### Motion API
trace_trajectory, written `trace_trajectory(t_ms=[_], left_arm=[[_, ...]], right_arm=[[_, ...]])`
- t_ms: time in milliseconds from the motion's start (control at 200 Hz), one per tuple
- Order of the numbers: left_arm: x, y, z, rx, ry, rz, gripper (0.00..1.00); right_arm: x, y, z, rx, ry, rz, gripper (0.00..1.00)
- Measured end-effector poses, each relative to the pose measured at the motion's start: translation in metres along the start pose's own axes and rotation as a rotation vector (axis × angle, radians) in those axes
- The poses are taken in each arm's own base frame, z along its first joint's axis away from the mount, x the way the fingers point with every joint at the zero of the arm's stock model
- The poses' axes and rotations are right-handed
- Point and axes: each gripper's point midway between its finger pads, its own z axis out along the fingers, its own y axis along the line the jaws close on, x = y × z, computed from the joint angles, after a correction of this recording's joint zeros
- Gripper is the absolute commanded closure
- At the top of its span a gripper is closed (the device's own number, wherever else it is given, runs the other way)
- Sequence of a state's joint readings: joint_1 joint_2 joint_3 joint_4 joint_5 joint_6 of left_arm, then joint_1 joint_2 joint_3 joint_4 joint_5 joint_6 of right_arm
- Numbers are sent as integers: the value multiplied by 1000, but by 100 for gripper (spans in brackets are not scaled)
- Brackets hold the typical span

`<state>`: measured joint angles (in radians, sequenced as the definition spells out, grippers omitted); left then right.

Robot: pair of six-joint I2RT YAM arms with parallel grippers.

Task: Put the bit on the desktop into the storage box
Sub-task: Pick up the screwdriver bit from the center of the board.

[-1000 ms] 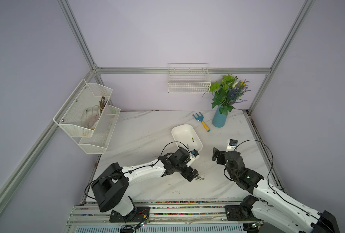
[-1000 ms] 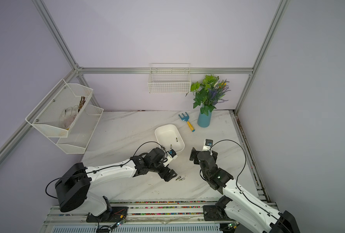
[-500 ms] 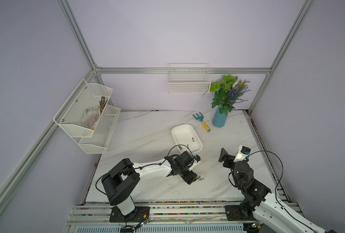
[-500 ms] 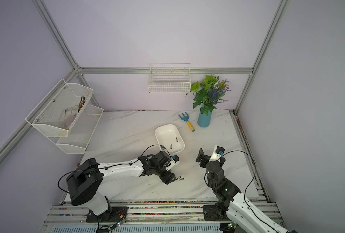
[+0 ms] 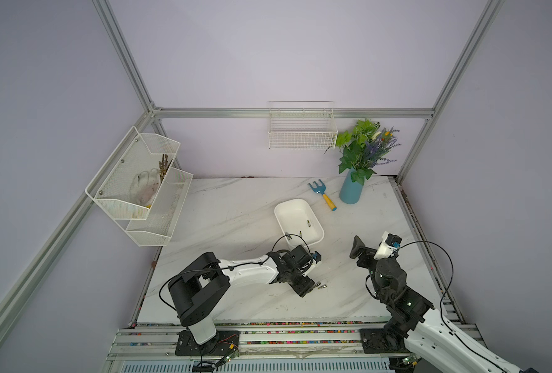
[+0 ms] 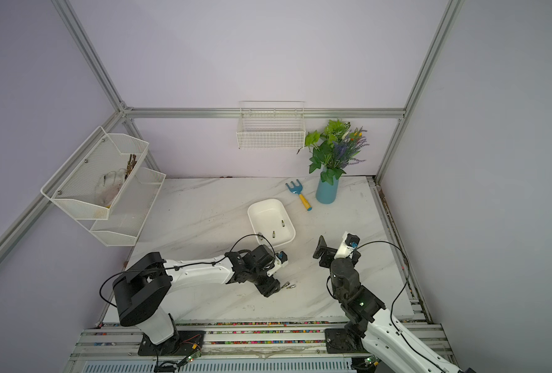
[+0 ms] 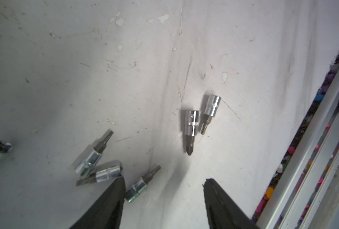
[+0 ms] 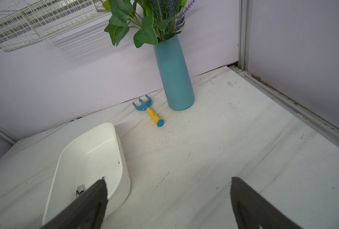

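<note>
The left jaws are hanging low over the bench (image 5: 236,219), parted and gripping nothing. A green-ringed bit (image 7: 137,186) is lying between them, right beside one finger (image 7: 113,198), its long side slanting across the gap. In a top view the storage box (image 5: 278,219) is sitting at twelve o'clock from them. The right jaws are gaping wide and empty, farther off.

Loose bits (image 7: 191,128) on scuffed white desktop (image 7: 145,59); left gripper (image 7: 163,184), jaws apart, just beside one

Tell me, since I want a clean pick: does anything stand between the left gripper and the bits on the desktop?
Nothing visible: the open left gripper hangs right over the bits, one beside its finger.
</note>
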<state>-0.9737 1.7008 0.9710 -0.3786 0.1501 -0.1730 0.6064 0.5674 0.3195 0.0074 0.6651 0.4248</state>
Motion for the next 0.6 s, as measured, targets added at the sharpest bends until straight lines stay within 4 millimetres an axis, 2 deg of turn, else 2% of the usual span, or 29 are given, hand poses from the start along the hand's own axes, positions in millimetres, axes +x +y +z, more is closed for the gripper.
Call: trace_trajectory(t_ms=[600], left_arm=[[12, 3, 5, -79, 51, 28, 56]], right_arm=[[0, 0, 0, 0, 0, 0, 0]])
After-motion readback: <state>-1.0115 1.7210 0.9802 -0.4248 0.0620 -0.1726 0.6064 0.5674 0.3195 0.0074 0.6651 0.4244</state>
